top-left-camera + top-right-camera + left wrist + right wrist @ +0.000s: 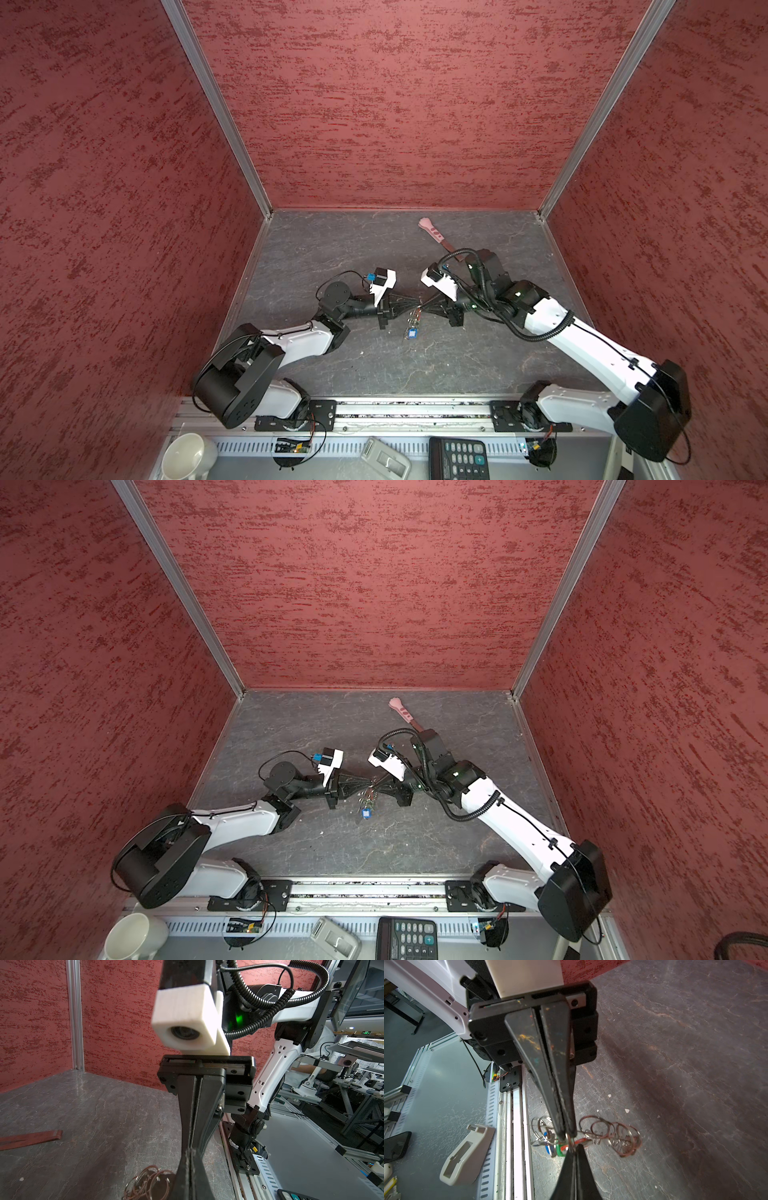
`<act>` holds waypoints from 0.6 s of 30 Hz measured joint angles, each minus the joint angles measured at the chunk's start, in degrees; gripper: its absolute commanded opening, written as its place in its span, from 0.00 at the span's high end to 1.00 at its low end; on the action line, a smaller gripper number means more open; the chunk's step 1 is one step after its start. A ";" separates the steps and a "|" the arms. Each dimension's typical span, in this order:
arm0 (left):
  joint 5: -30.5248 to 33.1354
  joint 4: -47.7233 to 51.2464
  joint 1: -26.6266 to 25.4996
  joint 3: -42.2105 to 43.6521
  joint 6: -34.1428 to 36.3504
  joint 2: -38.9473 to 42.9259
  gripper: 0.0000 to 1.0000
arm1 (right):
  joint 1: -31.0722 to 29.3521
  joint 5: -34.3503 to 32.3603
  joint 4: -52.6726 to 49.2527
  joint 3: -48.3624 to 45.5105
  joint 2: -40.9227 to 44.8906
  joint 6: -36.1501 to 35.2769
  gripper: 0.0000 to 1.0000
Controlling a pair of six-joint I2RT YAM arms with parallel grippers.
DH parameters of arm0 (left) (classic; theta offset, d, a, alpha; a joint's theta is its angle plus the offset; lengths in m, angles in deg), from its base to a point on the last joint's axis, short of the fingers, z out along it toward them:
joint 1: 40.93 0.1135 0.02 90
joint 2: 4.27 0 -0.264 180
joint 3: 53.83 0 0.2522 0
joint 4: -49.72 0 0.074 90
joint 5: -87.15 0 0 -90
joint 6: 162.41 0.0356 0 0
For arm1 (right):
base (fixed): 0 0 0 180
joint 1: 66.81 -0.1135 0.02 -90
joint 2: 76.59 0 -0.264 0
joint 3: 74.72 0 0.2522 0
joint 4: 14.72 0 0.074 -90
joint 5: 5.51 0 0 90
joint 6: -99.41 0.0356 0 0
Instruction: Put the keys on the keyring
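My two grippers meet tip to tip above the middle of the dark floor. The left gripper (413,309) (566,1136) is shut on the keyring (612,1134), a string of silver rings that sags on both sides of it. The right gripper (424,308) (572,1147) is shut on a ring right beside it. At the tips hang the keys: red tag (581,1140), green tag (560,1150), blue tag (548,1147). In both top views only the blue key (412,332) (366,812) shows, dangling under the rings (368,799). The left wrist view shows rings (149,1180) beside its own shut gripper (191,1150).
A pink-handled tool (432,232) (402,711) lies at the back, its dark blade (31,1139) partly under the right arm. Past the front rail (415,409) sit a white mug (187,457), a beige device (467,1153) and a calculator (457,457).
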 measured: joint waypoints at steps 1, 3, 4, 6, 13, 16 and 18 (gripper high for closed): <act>0.00 -0.04 0.00 0.00 0.00 0.00 1.00 | 0.09 0.00 0.04 0.00 0.00 0.15 0.93; -0.02 -0.09 0.00 0.00 -0.02 0.00 1.00 | 0.13 0.02 0.09 -0.07 0.00 0.33 0.93; -0.02 -0.13 0.00 0.00 -0.04 0.00 1.00 | 0.17 0.04 0.13 -0.09 0.00 0.42 0.93; -0.07 -0.35 0.00 0.00 -0.26 0.00 1.00 | 0.28 0.07 0.24 -0.13 0.00 0.55 0.93; -0.90 -2.23 0.00 0.00 -1.44 0.00 1.00 | 0.48 -0.15 1.22 -0.85 0.00 0.85 0.90; -1.49 -2.45 0.00 0.00 -1.55 0.00 1.00 | 0.48 -0.11 1.81 -1.22 0.00 1.33 0.88; -1.64 -2.62 0.00 0.00 -1.70 -0.02 1.00 | 0.48 0.02 2.29 -1.22 0.00 1.66 0.88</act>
